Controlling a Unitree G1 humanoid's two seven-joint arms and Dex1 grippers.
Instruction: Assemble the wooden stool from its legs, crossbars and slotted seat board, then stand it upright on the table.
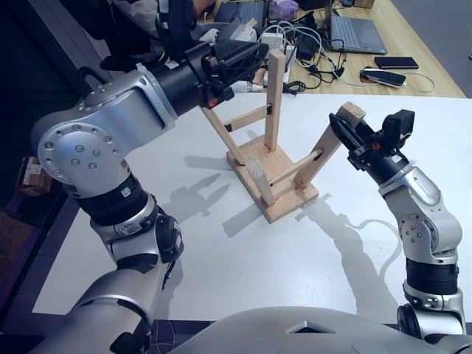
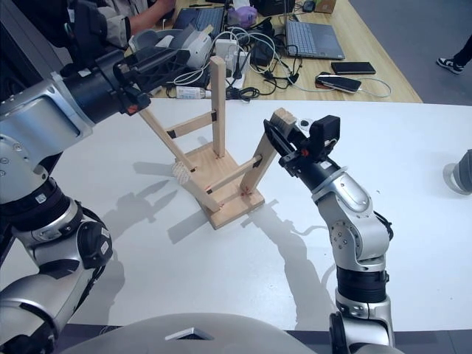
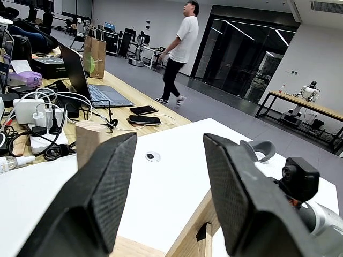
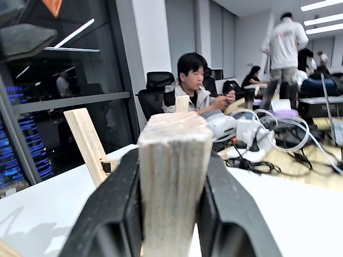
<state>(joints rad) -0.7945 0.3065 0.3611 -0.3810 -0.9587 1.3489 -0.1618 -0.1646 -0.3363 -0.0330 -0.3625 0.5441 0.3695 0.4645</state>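
One stool (image 1: 269,166): seat-down on bench (image 1: 221,280).
Right gripper (image 1: 346,119): jaws clamp one leg (image 1: 324,151) at its top.
Left gripper (image 3: 170,144): jaws part open, seemingly beside another leg (image 1: 273,99).

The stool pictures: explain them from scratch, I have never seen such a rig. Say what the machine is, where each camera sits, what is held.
This is a humanoid robot with two arms, each ending in a two-fingered gripper. Two pictures come from cameras in its head, looking down over the arms. The other two come from a camera on each wrist, so the black fingers loom large. On the white table stands the wooden stool upside down: seat board flat, legs pointing up. The right gripper is clamped on the top end of one leg. The left gripper is open near the far legs and holds nothing.
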